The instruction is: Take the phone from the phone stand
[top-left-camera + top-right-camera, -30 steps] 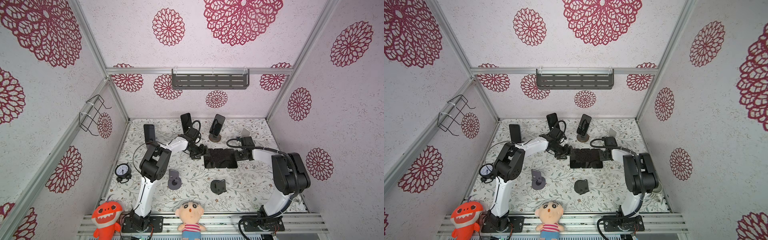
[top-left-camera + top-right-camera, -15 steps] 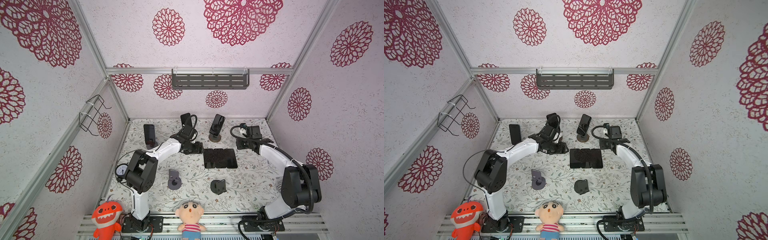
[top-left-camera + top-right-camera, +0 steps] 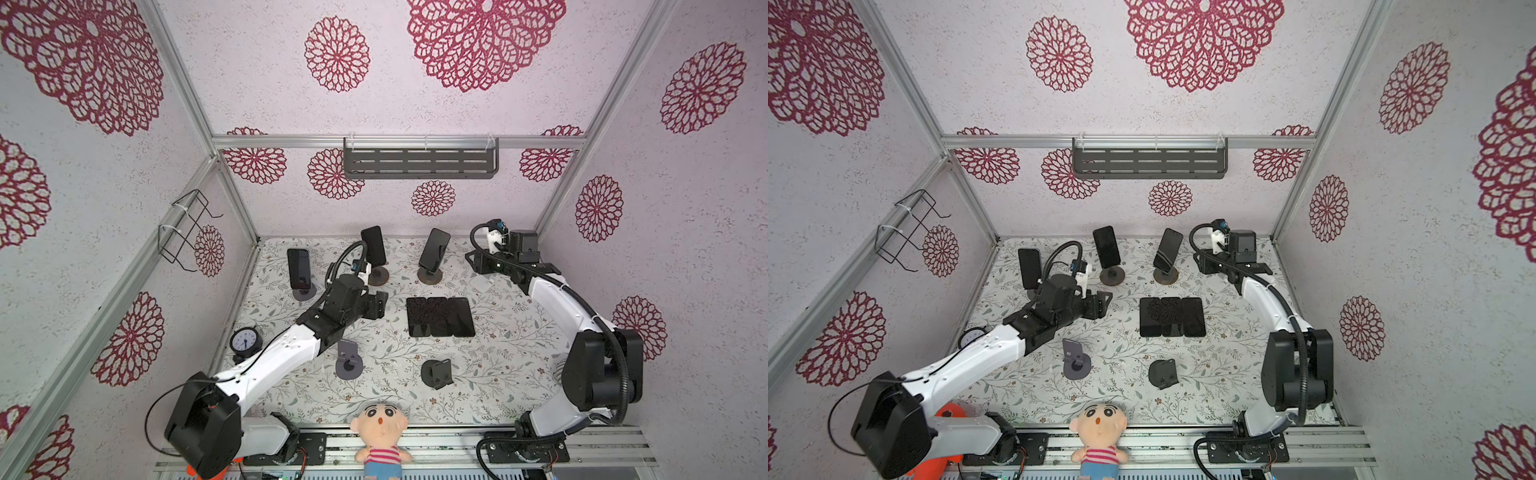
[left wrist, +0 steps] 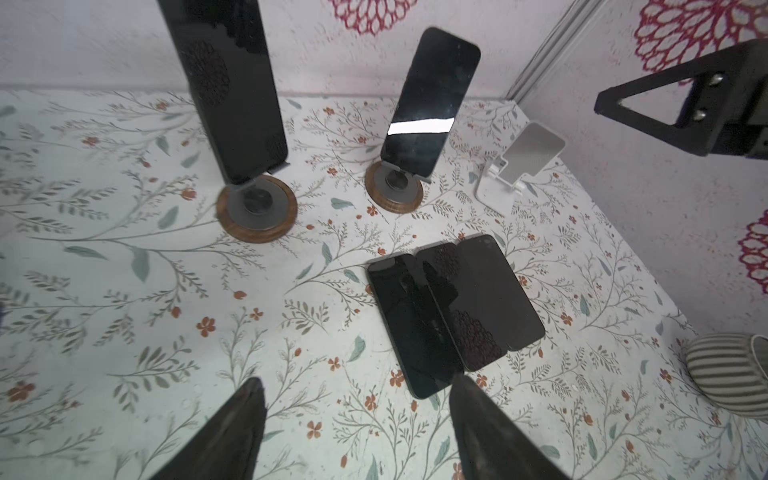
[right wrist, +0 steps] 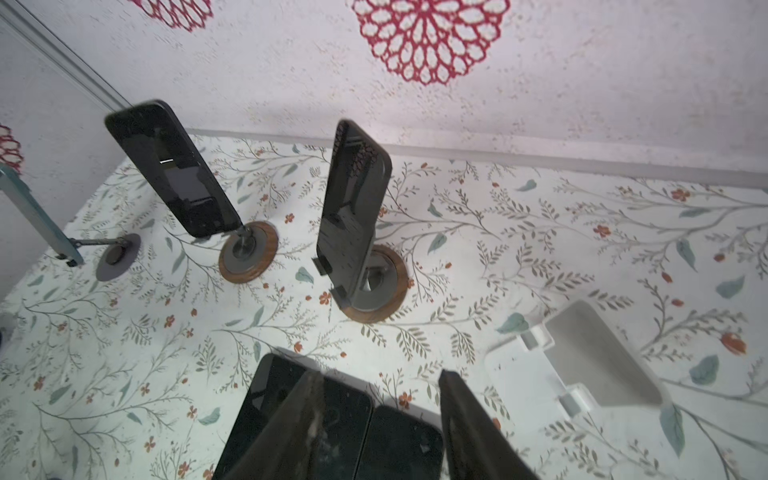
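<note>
Your left tool [image 3: 381, 305] has drawn back left of the flat phones [image 3: 439, 316], spread and empty, arm outstretched. A phone [image 3: 373, 246] sits on its stand [image 3: 378, 276], upper centre. Your right tool [image 3: 471, 261] swung to the upper right, now released, elbow bent.

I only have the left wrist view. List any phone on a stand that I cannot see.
Observer: A third phone sits upright on its own stand, far left in a top view.
Operator: Now report empty stands outside my view.
Observer: Two, nearer the robot's side: a grey stand and a black stand, both holding nothing.
Operator: Give me the right gripper's state.
Observer: In its wrist view the right gripper is open and holds nothing.
</note>
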`<action>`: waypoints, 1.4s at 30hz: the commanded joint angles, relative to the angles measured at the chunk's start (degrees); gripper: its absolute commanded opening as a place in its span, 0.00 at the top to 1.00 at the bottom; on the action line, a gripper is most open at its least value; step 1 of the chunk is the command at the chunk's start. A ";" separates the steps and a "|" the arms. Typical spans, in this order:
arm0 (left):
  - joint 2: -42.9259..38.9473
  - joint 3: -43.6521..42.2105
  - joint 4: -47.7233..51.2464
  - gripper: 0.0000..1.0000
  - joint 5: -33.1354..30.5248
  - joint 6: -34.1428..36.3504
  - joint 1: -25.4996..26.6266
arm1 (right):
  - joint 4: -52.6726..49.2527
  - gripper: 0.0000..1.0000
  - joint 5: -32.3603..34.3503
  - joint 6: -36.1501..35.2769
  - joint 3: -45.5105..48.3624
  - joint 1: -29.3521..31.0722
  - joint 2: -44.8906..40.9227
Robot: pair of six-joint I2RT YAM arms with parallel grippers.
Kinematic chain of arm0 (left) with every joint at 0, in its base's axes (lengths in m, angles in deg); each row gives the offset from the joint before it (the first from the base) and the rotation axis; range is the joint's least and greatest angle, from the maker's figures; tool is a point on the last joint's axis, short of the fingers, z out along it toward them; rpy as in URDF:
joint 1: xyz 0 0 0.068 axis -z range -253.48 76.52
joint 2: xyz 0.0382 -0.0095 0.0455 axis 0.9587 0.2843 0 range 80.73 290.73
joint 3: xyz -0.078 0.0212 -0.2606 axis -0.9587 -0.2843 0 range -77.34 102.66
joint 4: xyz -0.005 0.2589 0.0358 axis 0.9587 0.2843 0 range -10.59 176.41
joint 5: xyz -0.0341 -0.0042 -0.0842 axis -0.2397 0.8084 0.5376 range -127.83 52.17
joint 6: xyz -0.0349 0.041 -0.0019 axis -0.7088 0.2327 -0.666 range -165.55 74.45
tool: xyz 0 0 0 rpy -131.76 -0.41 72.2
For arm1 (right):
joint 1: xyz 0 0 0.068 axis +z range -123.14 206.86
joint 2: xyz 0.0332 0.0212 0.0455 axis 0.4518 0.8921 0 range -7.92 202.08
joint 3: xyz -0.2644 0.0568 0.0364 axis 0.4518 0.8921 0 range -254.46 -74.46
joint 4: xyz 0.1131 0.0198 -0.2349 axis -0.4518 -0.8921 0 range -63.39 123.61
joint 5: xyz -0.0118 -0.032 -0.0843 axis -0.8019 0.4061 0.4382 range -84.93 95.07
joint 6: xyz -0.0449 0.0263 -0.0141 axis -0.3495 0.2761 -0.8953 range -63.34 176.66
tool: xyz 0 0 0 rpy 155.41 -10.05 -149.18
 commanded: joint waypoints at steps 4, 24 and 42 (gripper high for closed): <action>-7.88 -5.05 -5.59 0.21 -4.77 2.77 -0.78 | 3.57 0.44 -11.98 2.23 -9.63 -0.71 9.02; -8.43 -7.94 -5.14 0.11 1.01 2.12 -2.77 | 10.43 0.47 -13.30 7.08 -20.97 0.84 24.90; -5.43 -5.93 -3.60 0.03 2.45 1.89 -2.76 | 14.12 0.73 -13.16 8.93 -22.74 1.70 27.98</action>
